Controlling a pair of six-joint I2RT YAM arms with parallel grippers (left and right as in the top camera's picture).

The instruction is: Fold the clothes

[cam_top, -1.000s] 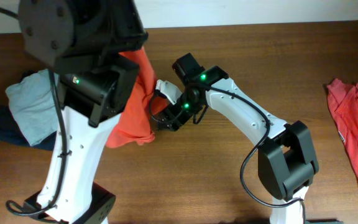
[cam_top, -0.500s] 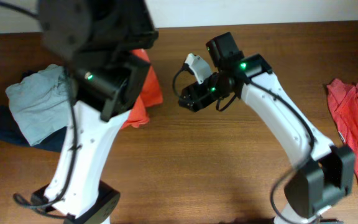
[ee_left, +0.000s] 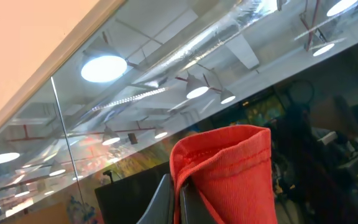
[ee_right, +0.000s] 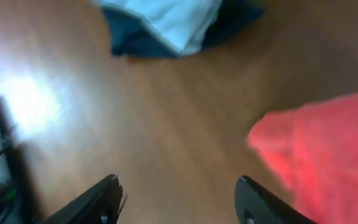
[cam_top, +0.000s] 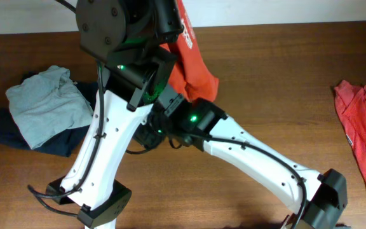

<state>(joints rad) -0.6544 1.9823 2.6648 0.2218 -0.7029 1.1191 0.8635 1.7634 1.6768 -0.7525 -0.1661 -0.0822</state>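
My left gripper (ee_left: 178, 184) is shut on a bunched hem of an orange-red T-shirt (ee_left: 229, 174) and points up at the ceiling. From overhead that T-shirt (cam_top: 194, 63) hangs from the raised left arm over the table's far edge. My right gripper (ee_right: 178, 190) is open and holds nothing, well above bare wood, with the hanging shirt's bottom corner (ee_right: 328, 149) just off its right finger. In the overhead view it is mostly hidden under the left arm. A pale grey-blue garment (cam_top: 46, 105) lies crumpled on a dark navy one (cam_top: 18, 137) at the left.
A second orange-red T-shirt (cam_top: 361, 127) lies spread at the table's right edge. The left arm's white link (cam_top: 103, 146) and base (cam_top: 100, 207) stand at the front left, and the right arm (cam_top: 259, 162) crosses the middle. The back wall runs close behind the table.
The left arm has carried the shirt right, toward the back edge. The right arm has swung left and forward under the left arm, its jaws a little narrower.
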